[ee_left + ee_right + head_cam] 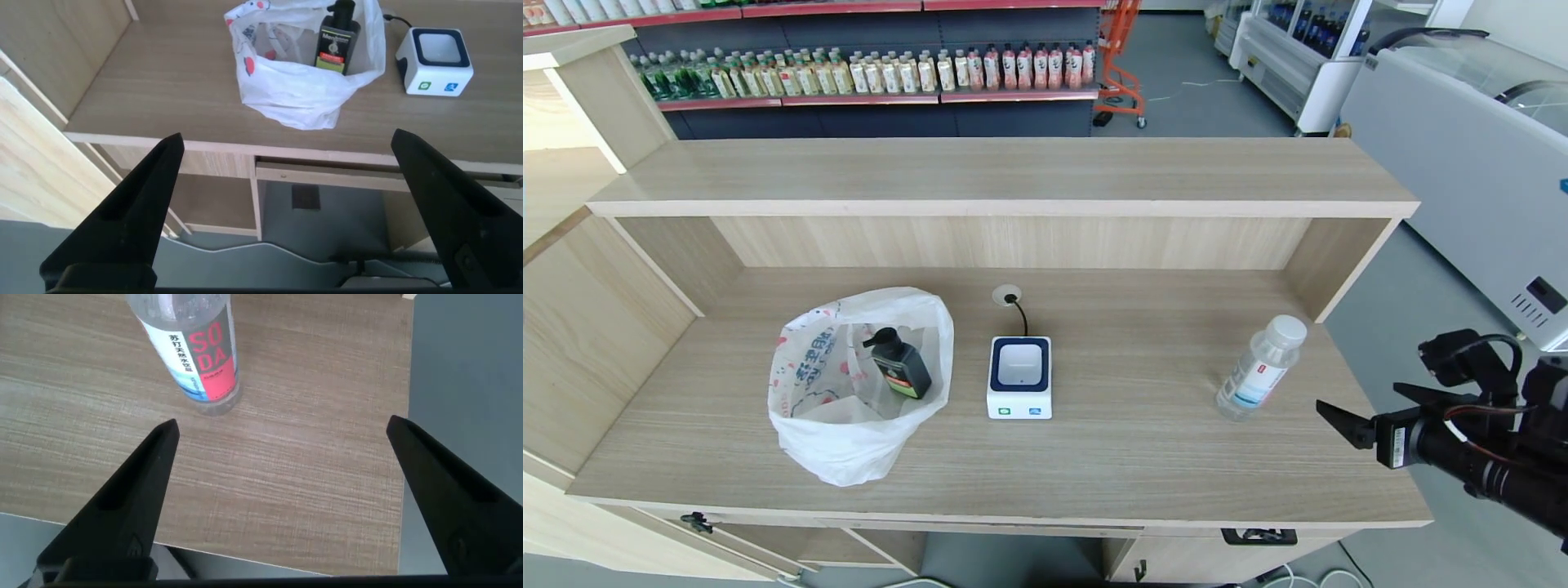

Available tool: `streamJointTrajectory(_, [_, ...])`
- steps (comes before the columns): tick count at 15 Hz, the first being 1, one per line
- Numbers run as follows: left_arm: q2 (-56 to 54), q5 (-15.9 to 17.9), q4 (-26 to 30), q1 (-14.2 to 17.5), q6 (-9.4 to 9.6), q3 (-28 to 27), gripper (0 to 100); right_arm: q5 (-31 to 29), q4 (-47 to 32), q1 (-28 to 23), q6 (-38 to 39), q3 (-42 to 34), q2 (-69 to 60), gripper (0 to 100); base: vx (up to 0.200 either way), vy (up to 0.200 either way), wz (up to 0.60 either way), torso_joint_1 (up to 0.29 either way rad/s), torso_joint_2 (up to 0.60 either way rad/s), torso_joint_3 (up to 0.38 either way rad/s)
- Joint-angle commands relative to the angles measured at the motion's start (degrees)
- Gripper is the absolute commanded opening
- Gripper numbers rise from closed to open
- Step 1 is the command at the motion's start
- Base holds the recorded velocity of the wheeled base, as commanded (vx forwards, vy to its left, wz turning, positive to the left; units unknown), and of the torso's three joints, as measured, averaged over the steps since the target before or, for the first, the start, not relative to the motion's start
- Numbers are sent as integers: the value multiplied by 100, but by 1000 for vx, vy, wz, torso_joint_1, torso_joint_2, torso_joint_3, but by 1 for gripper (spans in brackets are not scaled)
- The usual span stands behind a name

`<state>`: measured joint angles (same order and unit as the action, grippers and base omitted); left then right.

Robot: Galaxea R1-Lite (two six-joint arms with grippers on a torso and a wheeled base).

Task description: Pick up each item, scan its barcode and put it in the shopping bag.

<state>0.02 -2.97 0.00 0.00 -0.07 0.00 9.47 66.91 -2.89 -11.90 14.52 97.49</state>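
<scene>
— Where do the goods stand?

— In the head view the clear bottle (pixel 1260 369) stands upright at the right of the counter (pixel 1135 465), near its right end. The bag (pixel 833 457) sits left of centre, mouth open, with a dark pump bottle (pixel 900 363) leaning inside it. The scanner (pixel 1019 377) is at centre frame, between the bag and the clear bottle and just beside the bag. Its cable (pixel 1018 314) runs to a hole in the wood behind it.

— What do the wrist cameras add?

— The right wrist view takes the clear bottle (pixel 196 351) from close above. It shows a red and blue label and the base resting on the wood, with the counter's end and grey floor past it. The left wrist view takes the counter from the front. It shows the front edge (pixel 212 149) and the open space (pixel 327 212) beneath. The bag (pixel 286 90), pump bottle (pixel 335 41) and scanner (pixel 433 61) are on top beyond it.

— And the head view's own extras?

— Shelves of drinks (pixel 874 73) across the upper left, a white freezer (pixel 1462 139) in the upper right.

— The right gripper?

— The right gripper (pixel 282 429) is in the lower right of the head frame, at the counter's right end. Its fingers are spread wide with nothing between them. The clear bottle is near, ahead of the tips, apart from both.

— The left?

— The left gripper (pixel 288 140) is spread wide too, holding nothing and touching nothing. It hangs out in front of the counter, with the bag beyond it.
</scene>
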Motion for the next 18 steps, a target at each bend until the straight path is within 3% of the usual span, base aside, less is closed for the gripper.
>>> streamJointTrajectory(1, [-2, -1, -9, 0, -1, 0, 100, -51, 59, 157, -6, 183, 323, 100, 0, 0, 0, 0, 0, 0])
streamJointTrajectory(18, [-2, -1, -9, 0, -1, 0, 100, -42, 674, 913, -313, 1273, 1791, 100, 0, 0, 0, 0, 0, 0])
